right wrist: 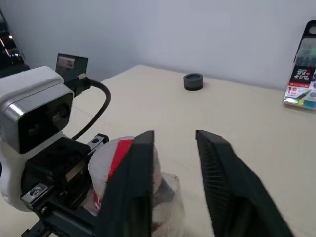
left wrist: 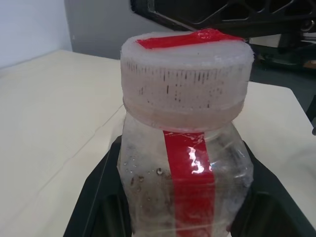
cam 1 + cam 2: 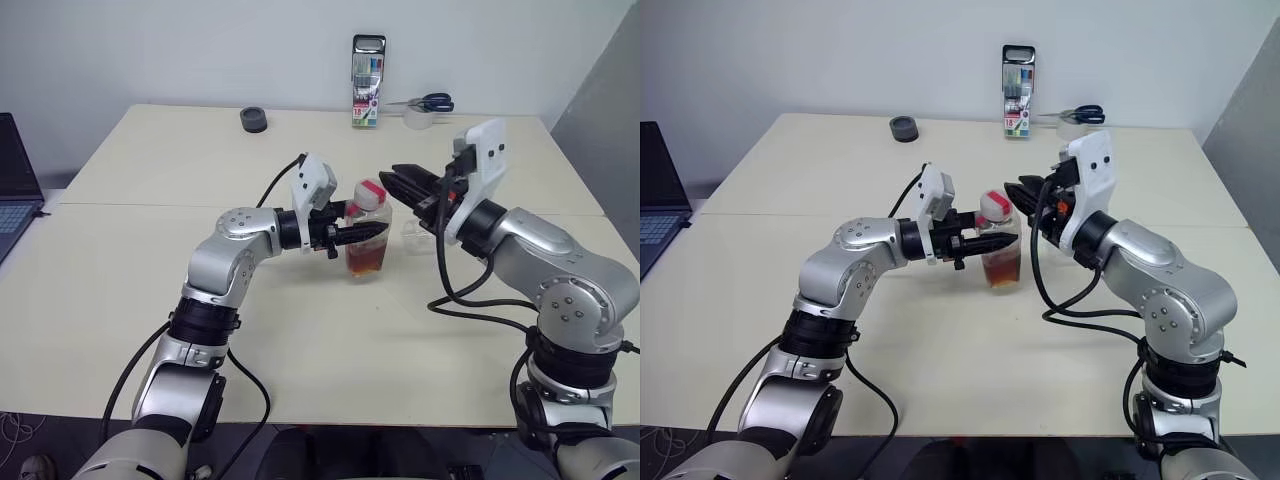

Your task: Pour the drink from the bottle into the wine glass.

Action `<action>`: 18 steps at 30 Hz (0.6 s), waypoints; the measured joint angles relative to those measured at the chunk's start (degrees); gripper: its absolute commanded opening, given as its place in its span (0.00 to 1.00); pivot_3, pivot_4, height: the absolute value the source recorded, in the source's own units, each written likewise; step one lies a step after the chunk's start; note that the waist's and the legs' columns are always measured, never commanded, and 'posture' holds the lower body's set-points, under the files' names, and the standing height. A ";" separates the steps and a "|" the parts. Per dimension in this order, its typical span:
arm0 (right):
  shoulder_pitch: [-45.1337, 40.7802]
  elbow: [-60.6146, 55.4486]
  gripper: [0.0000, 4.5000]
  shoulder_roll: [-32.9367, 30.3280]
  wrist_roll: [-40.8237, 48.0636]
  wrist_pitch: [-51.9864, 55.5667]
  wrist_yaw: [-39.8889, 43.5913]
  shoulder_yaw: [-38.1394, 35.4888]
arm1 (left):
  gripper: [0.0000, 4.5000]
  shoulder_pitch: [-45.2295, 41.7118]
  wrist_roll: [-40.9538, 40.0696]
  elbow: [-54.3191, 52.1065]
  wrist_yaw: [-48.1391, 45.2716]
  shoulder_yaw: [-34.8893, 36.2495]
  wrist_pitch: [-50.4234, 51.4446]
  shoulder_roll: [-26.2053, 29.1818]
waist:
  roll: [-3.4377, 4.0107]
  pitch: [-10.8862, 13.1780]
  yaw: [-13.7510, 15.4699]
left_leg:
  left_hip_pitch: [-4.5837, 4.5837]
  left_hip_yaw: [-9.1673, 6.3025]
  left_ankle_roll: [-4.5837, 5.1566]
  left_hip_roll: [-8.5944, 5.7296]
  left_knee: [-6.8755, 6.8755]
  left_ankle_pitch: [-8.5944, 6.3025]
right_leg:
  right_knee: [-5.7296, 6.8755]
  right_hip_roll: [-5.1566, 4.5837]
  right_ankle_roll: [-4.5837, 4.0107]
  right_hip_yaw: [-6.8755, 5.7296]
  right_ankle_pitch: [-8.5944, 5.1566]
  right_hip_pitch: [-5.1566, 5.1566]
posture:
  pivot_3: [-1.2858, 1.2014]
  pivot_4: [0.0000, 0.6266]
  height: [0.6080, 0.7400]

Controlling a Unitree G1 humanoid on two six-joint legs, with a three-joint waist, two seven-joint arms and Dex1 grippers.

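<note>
My left gripper (image 3: 372,231) is clamped on the body of the bottle (image 3: 367,232), one black finger on either flat side, below the shoulder. The bottle stands upright near the middle of the table (image 3: 150,170); whether its base rests on the surface I cannot tell. The cap (image 2: 185,79) is on, with a red strip running over the top and down the side.

My right gripper (image 1: 173,148) hangs just above and to the right of the cap, fingers parted and empty. In the right wrist view one finger overlaps the cap's edge, but contact cannot be confirmed.

The drink (image 3: 366,258) fills roughly the lower half, so I judge the load light and low, little inclined to tip. The walls are thin clear plastic and will likely give under pressure; droplets show inside. The flat sides offer a fair purchase, and the present hold looks sound for resisting a twist. The cap is ribbed round its rim, the proper place for my right fingers to close.

The wine glass (image 3: 417,234) is faintly visible just right of the bottle, behind my right forearm. It is thin-stemmed, fragile and easily toppled.
</note>
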 measured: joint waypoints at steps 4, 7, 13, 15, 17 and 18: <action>1.51 -3.18 0.83 1.19 2.34 1.07 -0.92 0.79 | 0.42 -0.42 -0.05 0.10 0.03 0.02 -0.98 -0.50 | 0.00 0.00 -0.01 | -0.07 -0.01 0.00 0.00 0.03 0.00 | 0.01 -0.01 0.00 -0.01 0.00 -0.04 | 0.52 0.24 1.00; 2.69 -4.66 0.96 1.68 2.49 1.09 -2.01 1.32 | 0.42 -0.64 -0.06 0.42 0.04 0.02 -1.14 -0.93 | 0.00 0.00 -0.01 | -0.07 0.00 0.00 0.00 0.03 0.00 | 0.01 -0.02 0.00 -0.01 0.00 -0.04 | 0.52 0.24 1.00; 3.52 -5.44 0.96 3.78 0.78 -0.27 -5.88 2.49 | 0.42 -1.05 -0.06 0.75 0.04 0.02 -1.16 -1.47 | 0.00 0.00 -0.04 | -0.07 -0.01 0.00 -0.01 0.03 0.00 | 0.03 -0.01 0.00 -0.01 0.00 -0.06 | 0.52 0.24 1.00; 3.47 -5.42 0.96 4.16 -0.13 -1.03 -7.05 2.83 | 0.42 -1.47 -0.06 0.77 0.04 0.02 -1.16 -1.79 | 0.00 0.00 -0.04 | -0.08 0.00 0.00 -0.01 0.03 0.00 | 0.02 -0.01 0.00 0.00 0.00 -0.07 | 0.52 0.24 1.00; 3.48 -5.41 0.93 4.66 -0.45 -1.46 -7.72 2.88 | 0.42 -1.64 -0.06 0.77 0.04 0.02 -1.16 -2.03 | 0.00 0.00 -0.05 | -0.07 0.00 0.00 -0.01 0.03 0.00 | 0.02 -0.01 0.00 -0.01 0.00 -0.07 | 0.52 0.24 1.00; 3.48 -5.41 0.88 4.93 -0.52 -1.57 -7.87 2.87 | 0.42 -1.66 -0.06 0.77 0.04 0.01 -1.16 -2.10 | 0.00 0.00 -0.06 | -0.07 0.00 0.00 -0.01 0.03 0.01 | 0.03 -0.01 0.00 0.00 0.00 -0.08 | 0.52 0.24 1.00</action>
